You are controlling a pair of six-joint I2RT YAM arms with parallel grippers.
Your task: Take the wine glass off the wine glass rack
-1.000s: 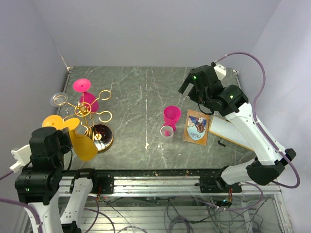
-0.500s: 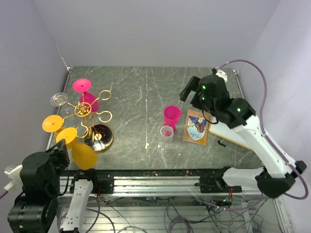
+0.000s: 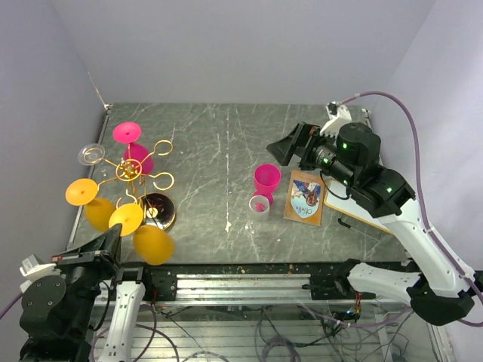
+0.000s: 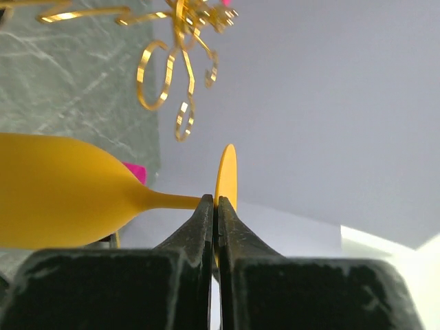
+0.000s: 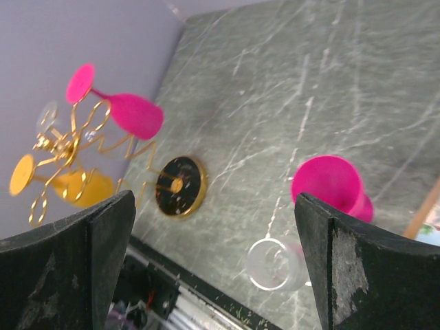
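Note:
The gold wire wine glass rack [image 3: 134,172] stands at the left on its round disc base [image 3: 159,211]. My left gripper [image 3: 113,238] is shut on the foot disc [image 4: 227,172] of a yellow wine glass [image 3: 153,245], held sideways near the table's front edge, clear of the rack's loops [image 4: 168,75]. On the rack hang a second yellow glass [image 3: 96,211], a pink glass [image 3: 139,157] and a clear glass [image 3: 90,154]. My right gripper [image 3: 290,145] is open and empty, up above the table's right middle. The rack also shows in the right wrist view [image 5: 69,151].
A pink glass [image 3: 266,179] stands upright mid-table with a small clear glass [image 3: 259,205] just in front of it. A picture card [image 3: 306,197] and a clipboard [image 3: 355,205] lie to the right. Grey walls close in the left and back.
My left arm has drawn back toward the near edge, carrying the yellow glass down and right, away from the rack. My right gripper has swung left and tilted toward the table's middle.

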